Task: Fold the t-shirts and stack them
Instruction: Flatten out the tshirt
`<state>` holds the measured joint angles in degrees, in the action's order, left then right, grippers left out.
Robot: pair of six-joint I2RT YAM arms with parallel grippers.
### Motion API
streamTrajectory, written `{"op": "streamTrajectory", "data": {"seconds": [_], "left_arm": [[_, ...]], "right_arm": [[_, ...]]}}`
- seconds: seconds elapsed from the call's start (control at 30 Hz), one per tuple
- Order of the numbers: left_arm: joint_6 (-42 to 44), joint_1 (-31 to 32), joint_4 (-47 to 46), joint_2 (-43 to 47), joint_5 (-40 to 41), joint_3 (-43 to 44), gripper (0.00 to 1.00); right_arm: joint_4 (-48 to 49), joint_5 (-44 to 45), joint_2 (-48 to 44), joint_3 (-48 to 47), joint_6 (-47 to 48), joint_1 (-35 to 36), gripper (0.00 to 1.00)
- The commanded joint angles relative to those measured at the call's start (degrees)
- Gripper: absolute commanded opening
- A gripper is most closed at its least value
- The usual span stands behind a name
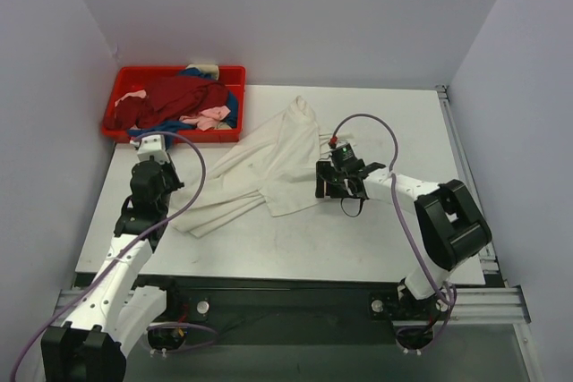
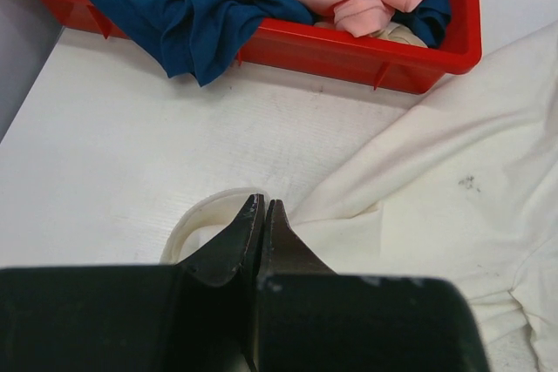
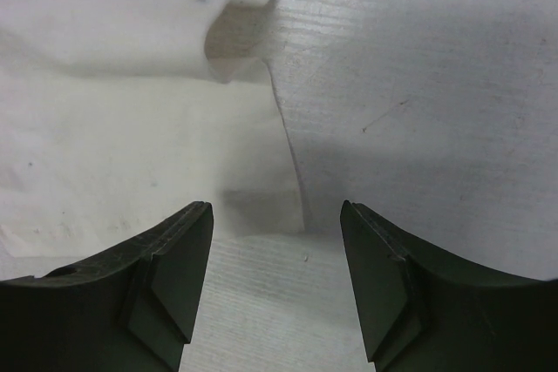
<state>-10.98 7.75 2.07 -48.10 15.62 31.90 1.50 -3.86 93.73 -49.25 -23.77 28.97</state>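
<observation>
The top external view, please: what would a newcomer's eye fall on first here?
The large cream-white t-shirt sprawls crumpled across the table. At the far left corner, a bright red tray holds a heap of dark red, blue and pink shirts. The left gripper pinches its left edge; the right gripper hangs open over its right edge.

The red tray (image 1: 210,135), heaped with shirts (image 1: 179,96), blocks the table's (image 1: 376,239) far left corner. The cream-white shirt (image 1: 269,163) sprawls from the middle of the far edge down toward the left edge. Bare tabletop runs along the near edge and the right side, where the right gripper (image 3: 277,215) hangs with jaws apart at the shirt's hem.
</observation>
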Motion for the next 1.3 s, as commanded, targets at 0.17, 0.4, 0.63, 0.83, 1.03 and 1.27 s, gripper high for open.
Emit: {"op": "streamTrajectory", "data": {"seconds": [0.17,0.4,0.63,0.83,1.03,1.27], "left_arm": [[-1.32,-1.07,-1.27,-0.07,-1.29,2.03,0.00],[-1.23,-1.42,-1.19,0.11,-0.41,1.94,0.00],[-1.32,-1.86,-0.92,0.11,-0.06,1.94,0.00],[-1.76,-2.12,-1.01,-0.33,0.03,2.11,0.00],[-1.94,-2.47,-1.27,-1.56,-3.65,4.13,0.00],[-4.92,-2.56,-3.30,-0.60,-7.00,10.19,0.00]], "right_arm": [[-0.88,-0.01,3.73,-3.65,1.62,0.65,0.55],[-1.32,-2.73,3.83,-3.92,1.36,0.65,0.33],[-1.32,-4.40,0.67,-3.22,1.27,0.12,0.00],[-4.13,-5.11,-6.89,-4.09,1.36,-2.77,0.00],[-5.62,-4.50,-19.88,-7.25,2.06,-8.66,0.00],[-10.11,1.57,-33.08,-16.65,5.57,-11.04,0.00]]}}
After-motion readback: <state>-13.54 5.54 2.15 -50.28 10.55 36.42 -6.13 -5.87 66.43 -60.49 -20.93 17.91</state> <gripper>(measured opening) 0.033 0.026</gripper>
